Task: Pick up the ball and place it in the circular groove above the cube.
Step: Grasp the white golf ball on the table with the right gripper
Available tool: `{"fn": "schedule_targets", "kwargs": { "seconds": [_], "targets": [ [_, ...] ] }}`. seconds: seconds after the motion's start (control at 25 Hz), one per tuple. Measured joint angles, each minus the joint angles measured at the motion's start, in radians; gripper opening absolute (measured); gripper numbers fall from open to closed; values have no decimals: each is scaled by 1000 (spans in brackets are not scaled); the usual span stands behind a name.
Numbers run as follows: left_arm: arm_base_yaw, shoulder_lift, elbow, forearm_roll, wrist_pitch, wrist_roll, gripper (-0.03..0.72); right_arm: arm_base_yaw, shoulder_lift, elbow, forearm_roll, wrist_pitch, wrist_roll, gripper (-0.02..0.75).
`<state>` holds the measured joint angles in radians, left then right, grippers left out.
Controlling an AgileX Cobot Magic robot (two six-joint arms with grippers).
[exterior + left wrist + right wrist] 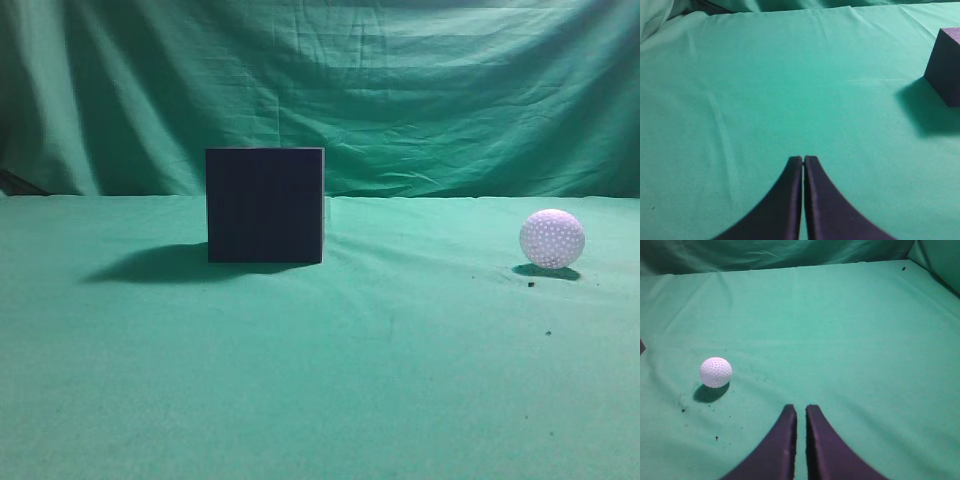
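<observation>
On green-clothed table (320,380): white dimpled golf ball (552,239), well right of matte black sharp-edged cube (265,205). Left pincer (803,161) closed; right pincer (800,411) nearly closed, both empty.

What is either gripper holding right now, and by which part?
Nothing. The left gripper and right gripper are shut and empty; the ball lies alone on the cloth.

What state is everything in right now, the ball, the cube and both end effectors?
Golf ball: resting on the green cloth, right of the cube and apart from it, not held.
Cube: standing flat on the cloth, nothing on top.
Left end effector: shut, empty, over bare cloth, with the cube ahead to its right.
Right end effector: fingers nearly together with a thin gap, empty, with the golf ball ahead to its left.
</observation>
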<state>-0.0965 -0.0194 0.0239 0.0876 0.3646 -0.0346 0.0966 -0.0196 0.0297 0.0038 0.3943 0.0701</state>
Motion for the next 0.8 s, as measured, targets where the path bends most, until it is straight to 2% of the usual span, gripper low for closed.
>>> {"fn": "schedule_targets", "kwargs": {
  "seconds": [0.8],
  "targets": [
    [0,0,0,0,0,0,0,0,0,0,-12,-31,0,48]
  ]
}}
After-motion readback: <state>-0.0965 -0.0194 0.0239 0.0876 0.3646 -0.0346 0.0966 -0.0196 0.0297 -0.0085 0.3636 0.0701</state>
